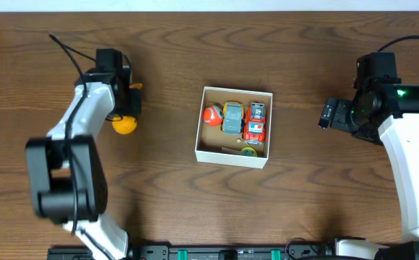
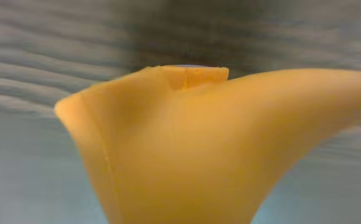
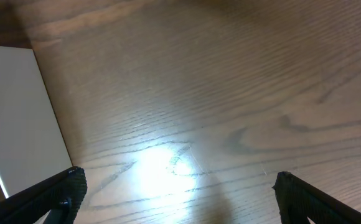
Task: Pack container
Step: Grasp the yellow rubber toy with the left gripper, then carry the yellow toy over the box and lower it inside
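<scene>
Left fingers [image 1: 130,107] clamp yellow toy [image 1: 125,126]; right fingers [image 3: 65,190] spread

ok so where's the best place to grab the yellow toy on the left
Its rounded body, from straight above. The yellow toy is being lifted off the table with bare wood around it, so nothing blocks a top-down pinch; the left tool is shut on it that way.

The bench [image 3: 230,74] was wood-grained, dark, with a soft sheen. The box [image 1: 227,157] was matt white card, brown inside. The yellow toy [image 2: 187,155] looked smooth, seamed plastic.
</scene>
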`<state>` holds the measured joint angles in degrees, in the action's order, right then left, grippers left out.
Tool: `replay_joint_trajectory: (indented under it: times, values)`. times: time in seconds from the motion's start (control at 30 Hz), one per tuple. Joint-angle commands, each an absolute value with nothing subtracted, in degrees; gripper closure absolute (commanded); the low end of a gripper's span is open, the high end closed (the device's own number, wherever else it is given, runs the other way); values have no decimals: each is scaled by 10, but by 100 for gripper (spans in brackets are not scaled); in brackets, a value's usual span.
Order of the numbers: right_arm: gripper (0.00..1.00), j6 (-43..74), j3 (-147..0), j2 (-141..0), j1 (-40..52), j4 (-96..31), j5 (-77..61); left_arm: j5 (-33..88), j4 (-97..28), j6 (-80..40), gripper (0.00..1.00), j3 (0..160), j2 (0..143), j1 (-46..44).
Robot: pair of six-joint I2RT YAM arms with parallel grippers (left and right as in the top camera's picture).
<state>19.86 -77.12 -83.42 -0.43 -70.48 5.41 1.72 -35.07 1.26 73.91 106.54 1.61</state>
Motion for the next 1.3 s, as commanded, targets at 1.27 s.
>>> replay_joint_trajectory:
  times: [1.27]
  values:
    - [1, 190, -768, -836, -7, -701, 62, 100, -374, 250, 92, 737, 1035, -401]
